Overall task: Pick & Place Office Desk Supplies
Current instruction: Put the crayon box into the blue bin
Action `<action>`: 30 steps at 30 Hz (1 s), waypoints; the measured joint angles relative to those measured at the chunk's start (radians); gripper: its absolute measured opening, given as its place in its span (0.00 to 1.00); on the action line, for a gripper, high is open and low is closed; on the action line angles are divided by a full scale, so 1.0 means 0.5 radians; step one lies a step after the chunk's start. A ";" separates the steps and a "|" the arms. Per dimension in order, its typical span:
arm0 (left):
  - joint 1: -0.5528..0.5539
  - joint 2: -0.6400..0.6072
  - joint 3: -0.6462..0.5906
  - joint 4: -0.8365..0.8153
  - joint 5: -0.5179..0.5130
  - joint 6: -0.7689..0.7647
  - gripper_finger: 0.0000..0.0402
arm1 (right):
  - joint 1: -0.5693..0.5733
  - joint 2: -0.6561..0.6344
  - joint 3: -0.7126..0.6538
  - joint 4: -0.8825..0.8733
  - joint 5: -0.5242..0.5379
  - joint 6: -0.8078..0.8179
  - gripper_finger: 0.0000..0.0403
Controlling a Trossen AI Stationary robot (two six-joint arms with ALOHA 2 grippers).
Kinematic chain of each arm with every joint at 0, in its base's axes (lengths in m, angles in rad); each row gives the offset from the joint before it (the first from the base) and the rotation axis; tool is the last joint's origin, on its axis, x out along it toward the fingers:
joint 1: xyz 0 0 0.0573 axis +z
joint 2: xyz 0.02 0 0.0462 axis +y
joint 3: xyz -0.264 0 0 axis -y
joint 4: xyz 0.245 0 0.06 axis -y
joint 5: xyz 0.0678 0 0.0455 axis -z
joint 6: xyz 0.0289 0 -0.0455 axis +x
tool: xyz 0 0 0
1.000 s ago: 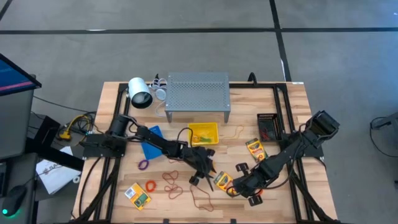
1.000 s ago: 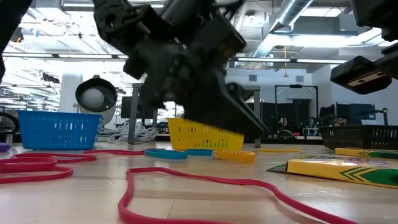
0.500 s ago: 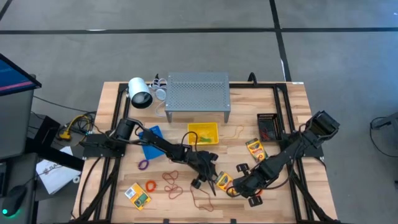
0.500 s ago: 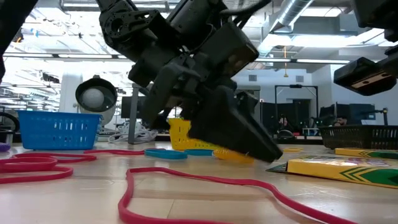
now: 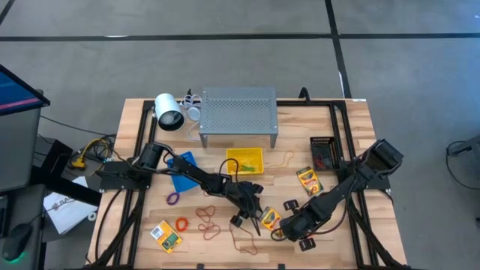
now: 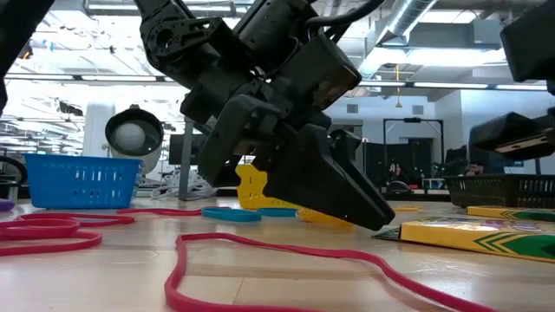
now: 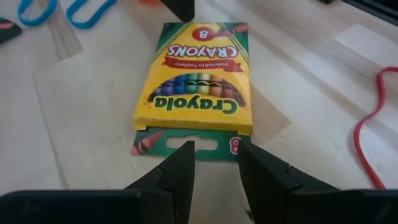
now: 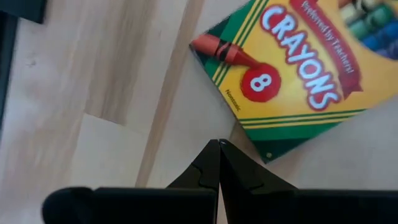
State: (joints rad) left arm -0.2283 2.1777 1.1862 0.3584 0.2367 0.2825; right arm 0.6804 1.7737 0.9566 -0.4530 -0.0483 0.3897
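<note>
A: Start big. From above, the wooden table (image 5: 135, 225) carries the grey shelf (image 5: 238, 114) at the back, with the yellow bin (image 5: 246, 160) in front of it and a blue bin (image 5: 183, 171) toward the left.

B: The low view enlarges what the top view shows small: a long red rubber band (image 6: 286, 253) snaking across the near boards, though the left arm blocks most of the yellow bin there.

A: The crayon box (image 7: 198, 78) lies flat near the front middle, between both grippers. The left wrist view reads its label plainly; from above it is half hidden.

B: The left gripper (image 7: 214, 163) stands just short of the box's hang-tab end, fingers parted, gripping nothing. The right gripper (image 8: 219, 163) has its fingers pressed together, tips beside a corner of the box.

A: Another crayon box (image 5: 166, 235) sits near the front left edge, a third (image 5: 307, 179) right of centre, with bare board around each.
</note>
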 joint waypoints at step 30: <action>0.000 0.000 0.011 -0.072 0.012 -0.004 0.29 | -0.165 0.030 0.043 0.123 0.061 -0.158 0.00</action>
State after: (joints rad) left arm -0.2283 2.1777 1.1919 0.3224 0.2428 0.2806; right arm 0.5979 1.7889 0.9779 -0.3913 -0.0176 0.3107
